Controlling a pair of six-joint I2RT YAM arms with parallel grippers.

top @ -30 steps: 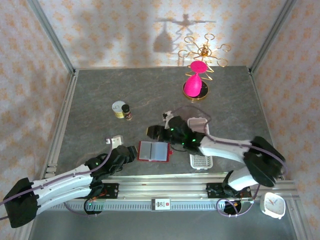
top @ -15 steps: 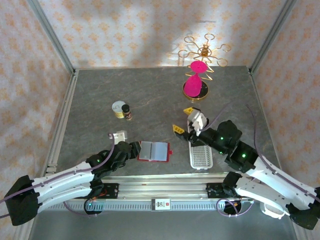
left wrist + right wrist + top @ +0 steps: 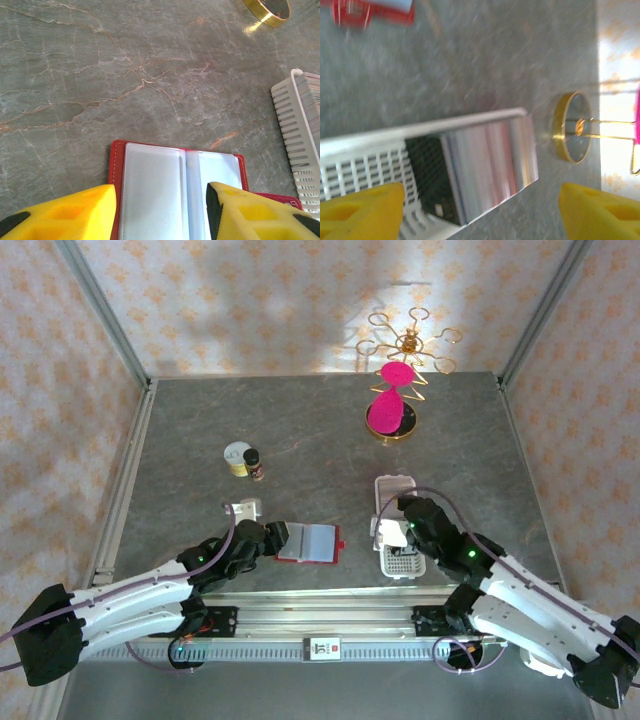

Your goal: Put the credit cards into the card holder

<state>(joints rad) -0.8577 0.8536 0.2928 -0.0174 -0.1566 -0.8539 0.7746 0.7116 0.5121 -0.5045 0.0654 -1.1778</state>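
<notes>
On the grey counter (image 3: 300,420), your left tool (image 3: 161,194) sits spread at the open card holder (image 3: 150,172), and your right tool (image 3: 481,192) is spread above the credit cards (image 3: 492,152) in the white tray (image 3: 365,155).

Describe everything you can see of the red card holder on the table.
The card holder lies open and flat on the grey table, near its front edge, left of the white tray. Its red, leather-look cover has a stitched border; inside are two pale clear pockets parted by a fold, and a red tab juts from its right side. The left gripper hangs open over its left edge; contact is unclear.
</notes>
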